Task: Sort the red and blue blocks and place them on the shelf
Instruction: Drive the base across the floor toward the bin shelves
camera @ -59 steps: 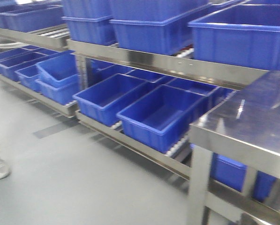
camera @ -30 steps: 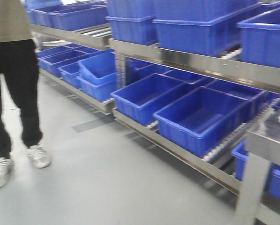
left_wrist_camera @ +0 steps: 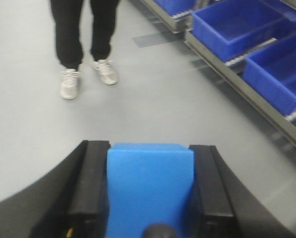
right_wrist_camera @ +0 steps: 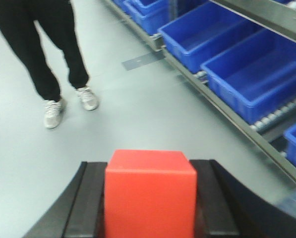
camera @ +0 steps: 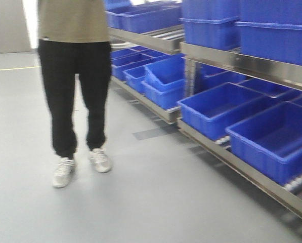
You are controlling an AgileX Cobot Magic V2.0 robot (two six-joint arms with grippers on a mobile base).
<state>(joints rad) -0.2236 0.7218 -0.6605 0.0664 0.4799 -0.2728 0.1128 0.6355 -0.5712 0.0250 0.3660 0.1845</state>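
My left gripper is shut on the blue block, which fills the gap between its black fingers. My right gripper is shut on the red block, held the same way. Both are carried above the grey floor. The shelf is steel racking along the right of the front view, with brushed front rails and roller tracks. It also shows in the left wrist view and the right wrist view. Neither gripper shows in the front view.
Large blue plastic bins fill the shelf's tiers. A person in black trousers and white shoes stands on the floor at the left, close to the shelf; the person also shows in the left wrist view and the right wrist view.
The front view has swung left along the shelf. The steel table has gone out of view at the right, and the standing person has come further into view.
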